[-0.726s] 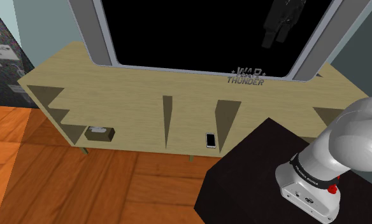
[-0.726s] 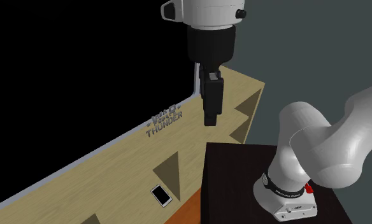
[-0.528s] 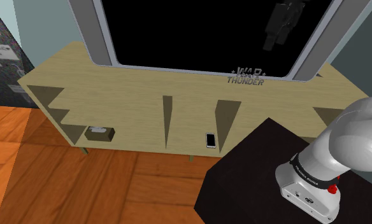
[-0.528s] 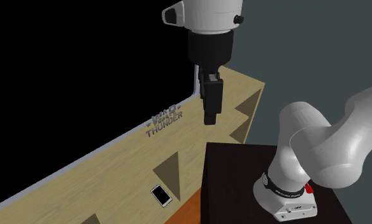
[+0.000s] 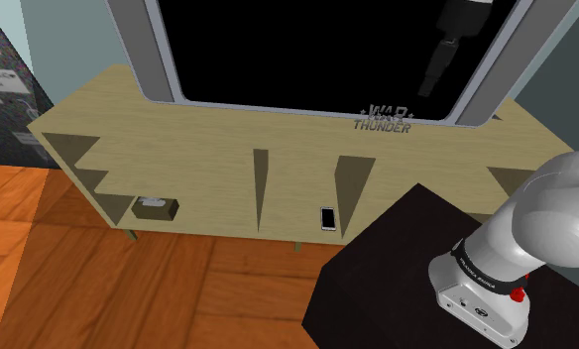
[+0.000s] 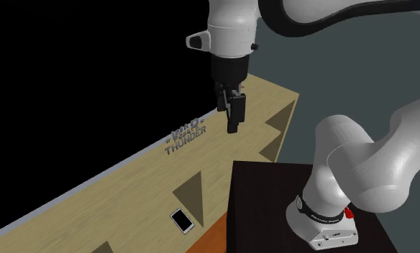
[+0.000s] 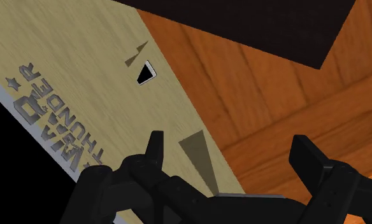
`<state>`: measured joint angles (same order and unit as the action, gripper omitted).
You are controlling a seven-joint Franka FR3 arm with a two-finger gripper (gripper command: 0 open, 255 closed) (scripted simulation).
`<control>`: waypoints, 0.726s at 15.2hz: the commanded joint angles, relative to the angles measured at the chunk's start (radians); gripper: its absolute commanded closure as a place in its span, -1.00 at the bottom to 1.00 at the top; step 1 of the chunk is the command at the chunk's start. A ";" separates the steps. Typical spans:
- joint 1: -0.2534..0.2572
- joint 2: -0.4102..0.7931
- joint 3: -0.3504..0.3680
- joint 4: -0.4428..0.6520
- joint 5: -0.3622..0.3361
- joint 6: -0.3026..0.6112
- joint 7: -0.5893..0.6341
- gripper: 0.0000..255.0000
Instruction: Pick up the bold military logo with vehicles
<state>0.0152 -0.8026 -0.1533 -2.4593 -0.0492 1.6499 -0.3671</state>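
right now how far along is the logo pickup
Done: nothing; the War Thunder logo lies on the wooden cabinet top, untouched. In hand: the gripper hangs open above the top, off to one side of the logo. Left: line up over it, descend, close and lift.

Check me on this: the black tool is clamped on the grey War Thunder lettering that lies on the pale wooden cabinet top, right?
Not clamped. The black tool hangs open above the pale wooden cabinet top, clear of the grey War Thunder lettering, which does lie on that top. The second exterior view shows the gap; the wrist view shows the fingers apart.
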 commanded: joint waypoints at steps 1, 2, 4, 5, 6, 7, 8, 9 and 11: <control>0.000 0.019 -0.055 -0.023 -0.035 0.054 -0.092 -1.00; 0.001 0.031 -0.082 -0.032 -0.050 0.081 -0.134 -1.00; 0.005 0.063 -0.136 -0.044 -0.077 0.136 -0.219 -1.00; 0.007 0.082 -0.164 -0.048 -0.089 0.164 -0.261 -1.00; 0.011 0.104 -0.191 -0.049 -0.100 0.193 -0.304 -1.00; 0.016 0.128 -0.219 -0.048 -0.109 0.222 -0.347 -1.00; 0.023 0.154 -0.248 -0.045 -0.116 0.251 -0.390 -1.00; 0.030 0.182 -0.276 -0.041 -0.121 0.280 -0.434 -1.00; 0.049 0.243 -0.335 -0.026 -0.124 0.337 -0.523 -1.00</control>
<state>0.0535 -0.5957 -0.4567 -2.4856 -0.1711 1.9450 -0.8412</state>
